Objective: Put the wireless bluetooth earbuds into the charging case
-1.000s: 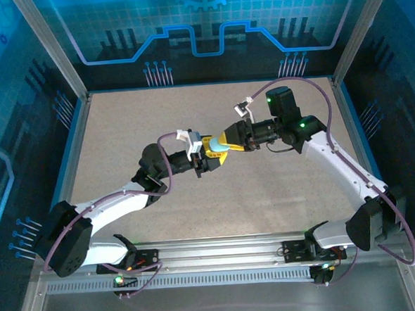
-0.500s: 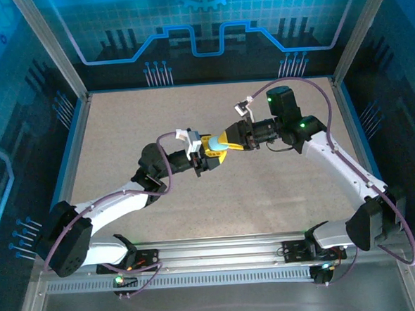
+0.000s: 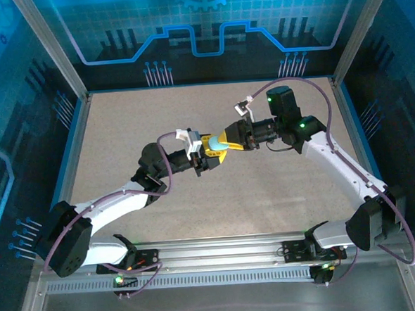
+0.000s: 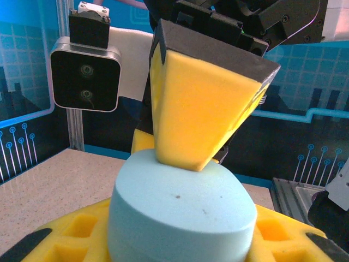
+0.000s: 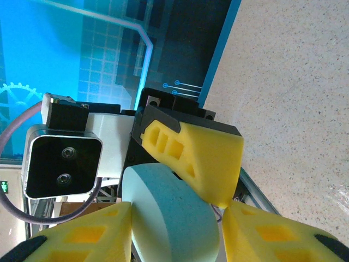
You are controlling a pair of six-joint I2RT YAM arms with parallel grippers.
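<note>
A light blue, pebble-shaped charging case (image 3: 217,146) hangs above the middle of the table, where both arms meet. My left gripper (image 3: 209,152) is shut on it; in the left wrist view the case (image 4: 180,207) sits between the yellow fingers (image 4: 71,232). My right gripper (image 3: 224,142) comes from the right and is closed around the same case (image 5: 169,213), with one of its fingers (image 4: 202,109) resting on the case's top face. In the right wrist view a left finger (image 5: 207,158) lies against the case. The lid looks closed. The earbuds are out of view.
The speckled beige table (image 3: 191,114) is fenced by blue walls and metal posts. Both arms' bases stand on a rail (image 3: 220,253) at the near edge. Each wrist camera faces the other at close range.
The right gripper has stayed where it was, and its fingers have moved a little. The left arm and the case stay in place.
</note>
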